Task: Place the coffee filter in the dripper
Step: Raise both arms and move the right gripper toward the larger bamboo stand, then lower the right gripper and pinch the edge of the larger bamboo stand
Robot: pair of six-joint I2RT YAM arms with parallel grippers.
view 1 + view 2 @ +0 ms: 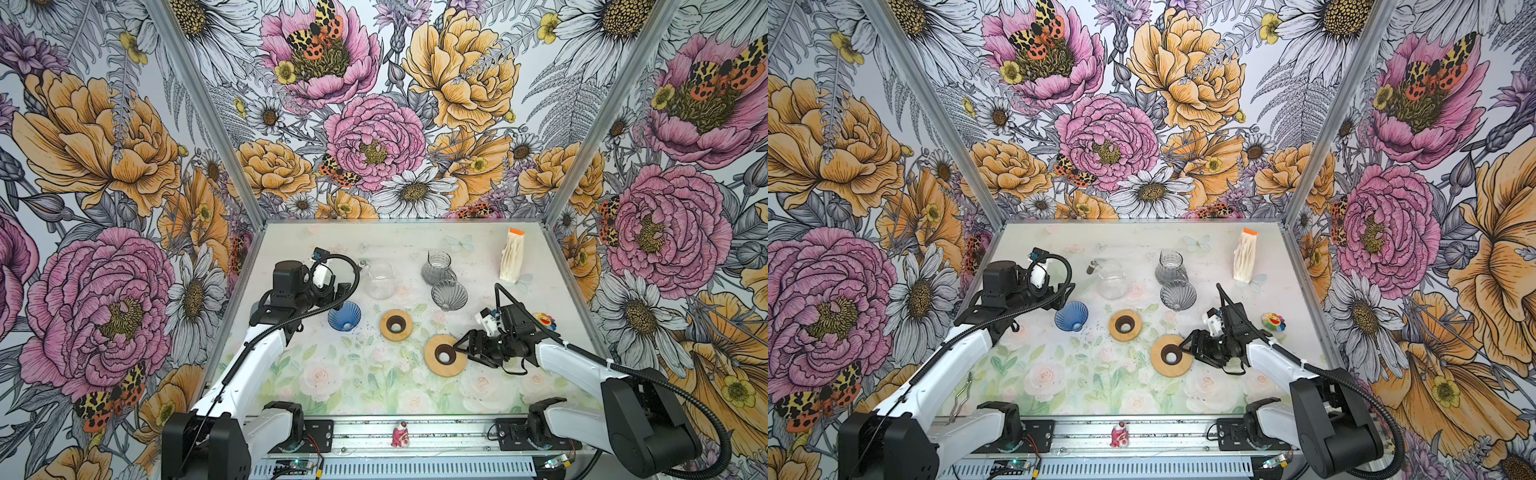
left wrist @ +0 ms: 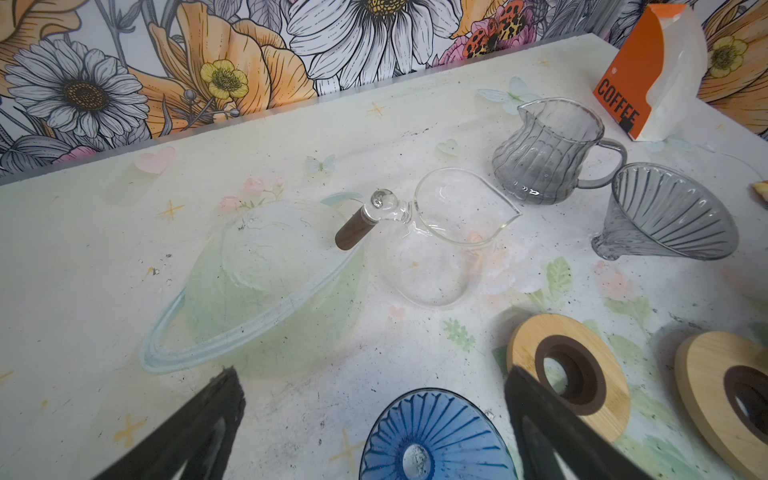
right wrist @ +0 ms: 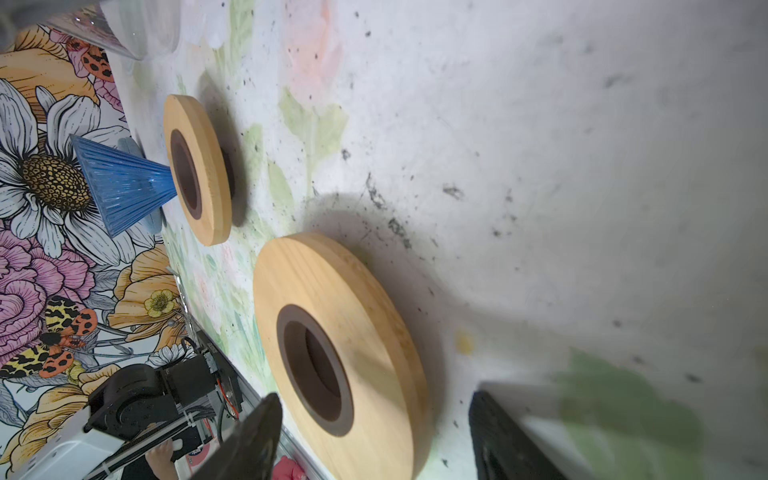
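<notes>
the coffee filter pack is found at the far right of the table, well apart from both grippers. it stands on end, long axis near upright, orange end uppermost. the blue dripper is stood upright, empty. its narrow tip is pointed down at the table and its mouth upward, near the left gripper, whose jaws are spread wide with nothing held. the grey dripper is likewise stood upright, empty, just beside the upright grey pitcher. the clear glass server is empty. the right gripper is parted astride the edge of the near wooden ring; no clamping is seen.
</notes>
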